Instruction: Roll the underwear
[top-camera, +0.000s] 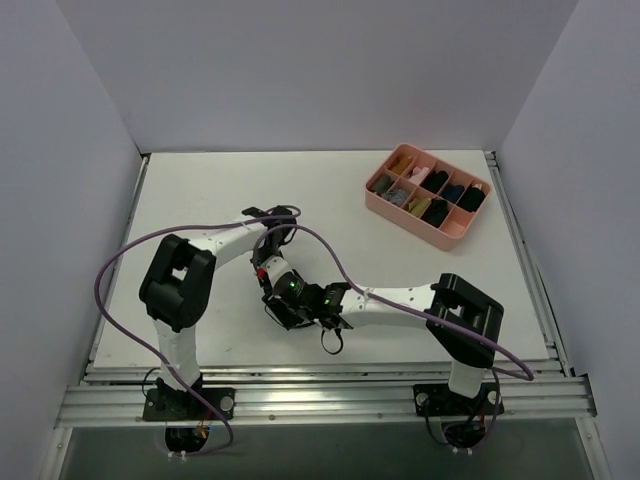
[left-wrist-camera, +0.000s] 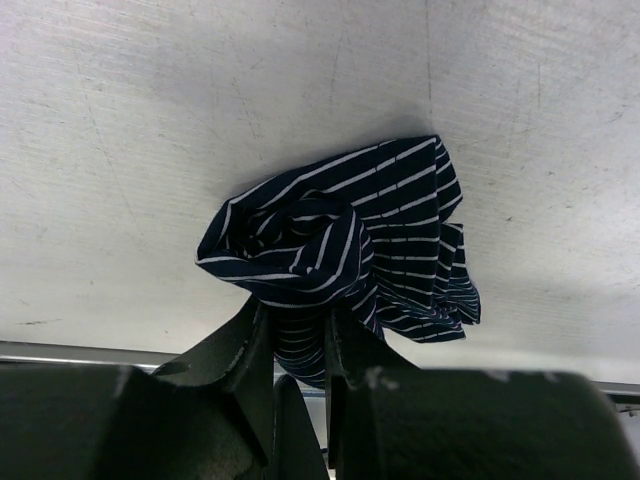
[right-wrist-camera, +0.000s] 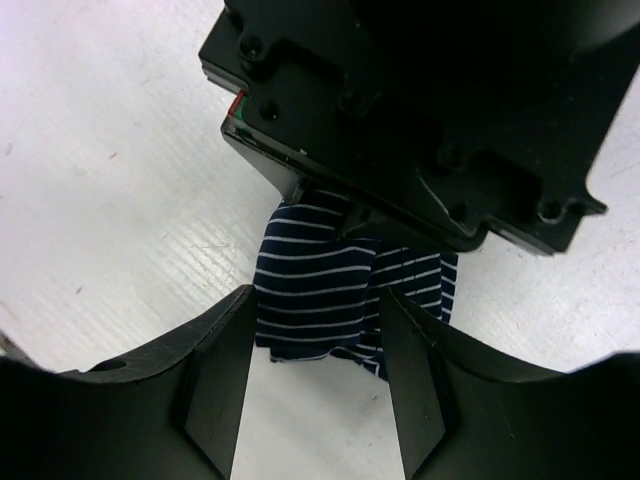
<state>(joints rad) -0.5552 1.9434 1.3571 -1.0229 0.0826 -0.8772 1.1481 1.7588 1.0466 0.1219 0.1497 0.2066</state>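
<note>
The underwear (left-wrist-camera: 360, 230) is a bunched navy cloth with thin white stripes, lying on the white table. My left gripper (left-wrist-camera: 297, 318) is shut on its near fold, and the cloth bulges out past the fingertips. In the right wrist view the underwear (right-wrist-camera: 315, 285) hangs below the left gripper's black housing (right-wrist-camera: 420, 110). My right gripper (right-wrist-camera: 315, 345) is open, its two fingertips standing either side of the cloth's lower edge without pressing it. From above, both grippers meet at mid-table (top-camera: 285, 300) and cover most of the garment.
A pink divided tray (top-camera: 440, 232) with small rolled bundles stands at the back right. A purple cable (top-camera: 330, 262) loops over the left arm and across the right arm. The table's near metal rail (top-camera: 320, 375) runs in front of the grippers.
</note>
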